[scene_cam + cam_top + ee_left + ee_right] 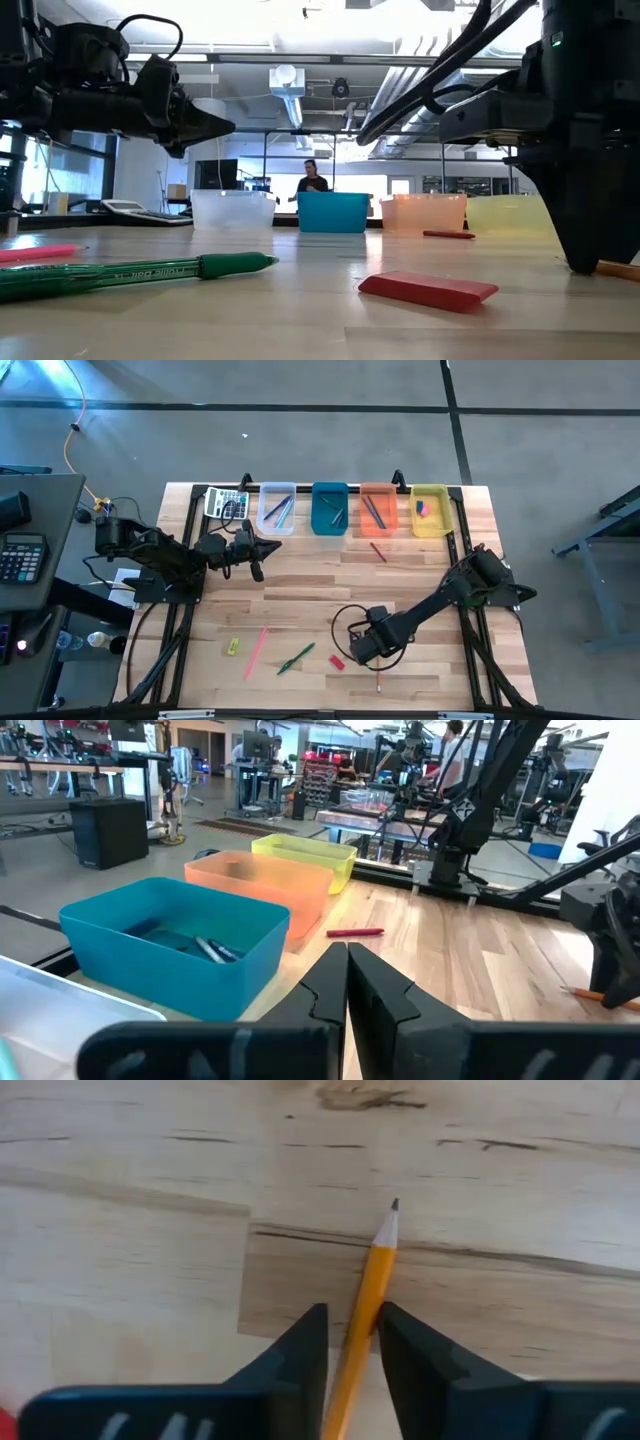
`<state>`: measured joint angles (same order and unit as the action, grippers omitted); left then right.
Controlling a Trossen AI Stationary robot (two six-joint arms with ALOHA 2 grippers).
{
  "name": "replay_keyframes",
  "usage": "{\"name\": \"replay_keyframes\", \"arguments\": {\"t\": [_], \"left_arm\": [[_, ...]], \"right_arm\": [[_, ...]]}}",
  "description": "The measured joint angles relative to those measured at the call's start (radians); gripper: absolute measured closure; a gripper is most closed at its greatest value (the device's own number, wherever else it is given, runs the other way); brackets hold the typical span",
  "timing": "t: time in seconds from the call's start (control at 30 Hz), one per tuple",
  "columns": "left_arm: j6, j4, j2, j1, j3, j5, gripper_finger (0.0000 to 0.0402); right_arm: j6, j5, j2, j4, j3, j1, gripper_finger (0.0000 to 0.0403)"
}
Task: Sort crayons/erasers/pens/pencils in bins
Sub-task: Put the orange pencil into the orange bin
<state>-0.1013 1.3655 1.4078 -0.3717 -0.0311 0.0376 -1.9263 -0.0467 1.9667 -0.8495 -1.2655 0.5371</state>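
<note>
Four bins stand in a row at the far edge: clear [277, 507], blue [330, 507], orange [378, 507] and yellow [431, 510]. A yellow pencil [365, 1300] lies on the table near the front. My right gripper [375, 660] points down over it and is closing on it. A red eraser [430, 288], a green pen [140, 272], a pink stick [257, 650] and a yellow eraser [232, 647] lie to its left. A red crayon [378, 552] lies before the orange bin. My left gripper [265, 547] hovers shut, level, near the clear bin. My right gripper has the pencil's shaft [360, 1325], just behind the sharpened tip, between its two fingers [405, 1345]. The fingers come from above, pointing down, one on each long side. The pencil lies flat on the table and slants a little across the gap.
A grey calculator [226, 502] sits left of the clear bin. The clear, blue and orange bins hold thin sticks; the yellow bin holds small blocks. Bare wood lies between the bins and the loose items near the front edge.
</note>
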Motion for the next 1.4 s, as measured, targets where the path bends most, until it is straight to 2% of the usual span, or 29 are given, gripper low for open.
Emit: {"name": "replay_keyframes", "arguments": {"t": [0.3,0.63,0.83,1.07,1.2,1.4], "left_arm": [[-0.019,0.000,0.000,0.000,0.000,0.000,0.0401],[-0.020,0.000,0.000,0.000,0.000,0.000,0.0401],[-0.019,-0.006,0.000,-0.001,0.000,0.001,0.0401],[-0.019,-0.006,0.000,-0.001,0.000,0.007,0.0401],[-0.019,-0.007,0.000,-0.001,0.000,0.020,0.0401],[-0.019,-0.007,0.000,-0.001,0.000,0.023,0.0401]], "right_arm": [[0.123,0.028,-0.012,-0.009,0.003,-0.034,0.0397],[0.299,-0.032,-0.195,-0.105,0.006,-0.160,0.0393],[0.547,-0.101,-0.334,-0.148,0.006,-0.347,0.0393],[0.932,-0.166,-0.439,-0.111,0.005,-0.645,0.0393],[1.163,-0.165,-0.439,-0.046,-0.017,-0.818,0.0393],[1.475,-0.166,-0.345,0.001,-0.221,-1.049,0.0393]]}}
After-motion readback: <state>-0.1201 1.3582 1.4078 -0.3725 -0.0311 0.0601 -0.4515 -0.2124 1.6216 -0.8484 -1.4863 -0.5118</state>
